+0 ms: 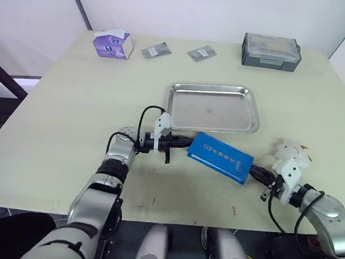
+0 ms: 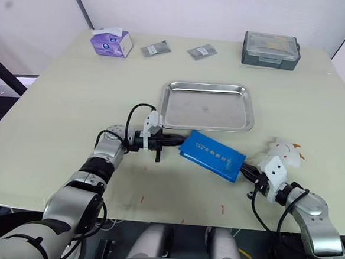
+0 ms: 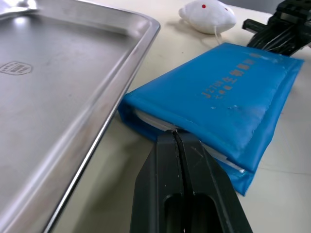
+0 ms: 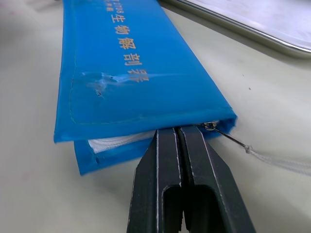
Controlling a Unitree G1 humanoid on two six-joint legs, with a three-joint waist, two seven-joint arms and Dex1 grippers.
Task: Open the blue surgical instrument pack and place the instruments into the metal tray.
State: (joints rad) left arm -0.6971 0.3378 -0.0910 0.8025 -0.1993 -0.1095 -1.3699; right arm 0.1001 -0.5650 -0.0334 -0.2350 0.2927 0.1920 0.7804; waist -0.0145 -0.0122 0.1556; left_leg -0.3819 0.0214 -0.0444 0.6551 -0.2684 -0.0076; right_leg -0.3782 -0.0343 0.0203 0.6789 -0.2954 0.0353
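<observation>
The blue surgical instrument pack [image 1: 221, 158] lies closed and slanted on the table, just in front of the metal tray [image 1: 221, 109], which holds nothing. My left gripper [image 1: 187, 143] meets the pack's left end, its fingers pressed together on the edge under the blue cover [image 3: 214, 97]. At the pack's right end my right gripper [image 1: 254, 169] is shut too, with its tips [image 4: 179, 130] pushed into the seam beside a small zipper pull [image 4: 209, 125]. The instruments are hidden inside the pack.
A white soft toy [image 1: 289, 151] on a thin cord lies by the right gripper. Along the far edge stand a purple tissue box [image 1: 113, 43], two grey sachets [image 1: 156, 51] [image 1: 202, 53] and a grey lidded box [image 1: 271, 51].
</observation>
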